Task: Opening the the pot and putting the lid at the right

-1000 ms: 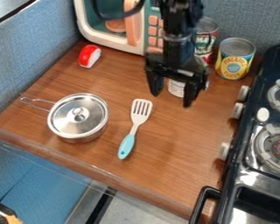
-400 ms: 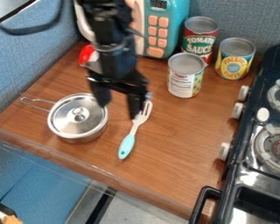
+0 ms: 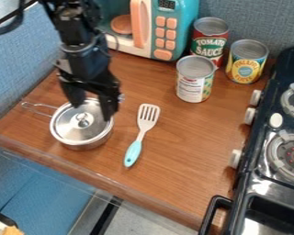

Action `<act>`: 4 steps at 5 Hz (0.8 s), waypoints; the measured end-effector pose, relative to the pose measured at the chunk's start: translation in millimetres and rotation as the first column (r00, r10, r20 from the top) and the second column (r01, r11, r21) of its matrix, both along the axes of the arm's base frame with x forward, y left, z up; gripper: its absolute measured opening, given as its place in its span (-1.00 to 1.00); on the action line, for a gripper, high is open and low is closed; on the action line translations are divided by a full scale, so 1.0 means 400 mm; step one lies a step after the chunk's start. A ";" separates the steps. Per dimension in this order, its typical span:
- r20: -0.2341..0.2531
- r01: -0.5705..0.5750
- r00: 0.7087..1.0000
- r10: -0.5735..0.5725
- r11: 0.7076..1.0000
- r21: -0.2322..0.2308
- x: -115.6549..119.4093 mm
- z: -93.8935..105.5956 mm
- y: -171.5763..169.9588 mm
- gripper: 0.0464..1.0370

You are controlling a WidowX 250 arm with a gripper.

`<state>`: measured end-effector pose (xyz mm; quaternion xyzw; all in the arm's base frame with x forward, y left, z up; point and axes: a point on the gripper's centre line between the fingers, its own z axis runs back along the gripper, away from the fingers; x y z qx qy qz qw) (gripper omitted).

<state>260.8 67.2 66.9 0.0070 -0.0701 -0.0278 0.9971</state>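
We see the pot [image 3: 85, 146] left of the centre of the frame, upright on the brown wood-look table [image 3: 174, 151]. It is small, round and silvery, and below its rim we can make out a strip of its shiny wall, which catches pale and dark reflections. The lid [image 3: 65, 124] sits on top of it, just as round and silvery, with bright streaks and greyer patches across the metal. At its middle we find a small rounded metal knob [image 3: 83, 120]. A thin wire handle [image 3: 34, 105], bent into a long narrow loop, sticks out from the pot toward the left edge of the frame. The black arm [image 3: 82, 46] comes down from the upper left, and its claw [image 3: 92, 111] hangs over the upper right part of the lid, hiding some of the rim there. We see the claw spread, a gap between its two sides with nothing pinched in it; whether either tip touches the metal, we cannot tell. Right of the pot, near it but apart, we have a spatula [image 3: 148, 117] with a pale slotted head and a light blue grip, lying flat and slanting toward the bottom of the frame.
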 end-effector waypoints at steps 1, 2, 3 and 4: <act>-0.034 -0.034 0.999 0.034 0.999 0.003 0.001 -0.030 0.040 0.93; -0.069 -0.055 0.996 0.055 0.998 0.006 0.014 -0.067 0.072 0.93; -0.108 -0.063 0.992 0.064 0.998 0.021 0.018 -0.102 0.085 0.93; -0.122 -0.069 0.990 0.073 0.997 0.035 0.015 -0.110 0.090 0.82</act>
